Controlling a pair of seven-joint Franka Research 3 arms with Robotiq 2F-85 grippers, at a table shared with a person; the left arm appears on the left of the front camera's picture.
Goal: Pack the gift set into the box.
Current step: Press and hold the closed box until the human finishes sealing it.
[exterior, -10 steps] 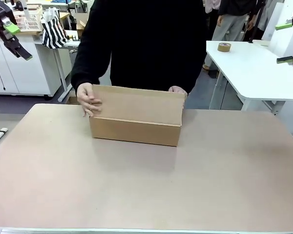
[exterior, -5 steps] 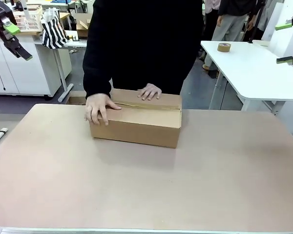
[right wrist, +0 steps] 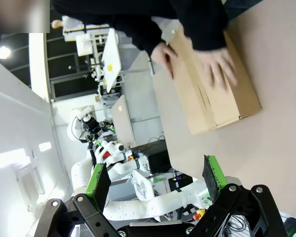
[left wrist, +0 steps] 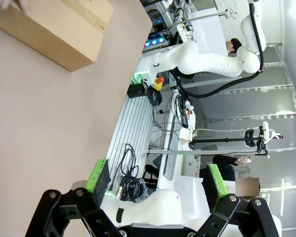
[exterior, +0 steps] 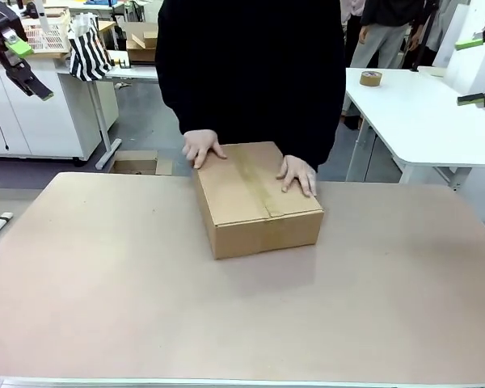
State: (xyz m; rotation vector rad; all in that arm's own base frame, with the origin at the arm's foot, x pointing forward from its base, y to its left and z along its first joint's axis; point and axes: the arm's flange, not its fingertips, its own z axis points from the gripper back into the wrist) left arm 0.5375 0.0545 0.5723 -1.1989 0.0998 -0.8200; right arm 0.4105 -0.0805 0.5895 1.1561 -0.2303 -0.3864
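Note:
The box (exterior: pixel 257 200) lies on the far middle of the table with its flaps folded shut, one short end facing me. A person in black holds both hands (exterior: pixel 297 174) flat on its top. The gift set is hidden. My left gripper (exterior: pixel 23 61) hangs open high at the far left, away from the box. High at the right edge my right gripper (exterior: pixel 478 66) is open too. The left wrist view catches the box (left wrist: pixel 54 29) at its top left, beyond the open left gripper (left wrist: pixel 155 178). In the right wrist view the box (right wrist: pixel 214 91) lies under the person's hands, far past the open right gripper (right wrist: pixel 155 178).
The tan table (exterior: pixel 226 315) spreads wide in front of the box. A smaller open carton (exterior: pixel 137 164) sits on the floor behind the table's far left edge. A white side table (exterior: pixel 420 113) with a tape roll (exterior: pixel 371 78) stands at the right.
The person closed the box's flaps, then turned the box about a quarter turn and shifted it right, hands staying on top. Neither gripper moved.

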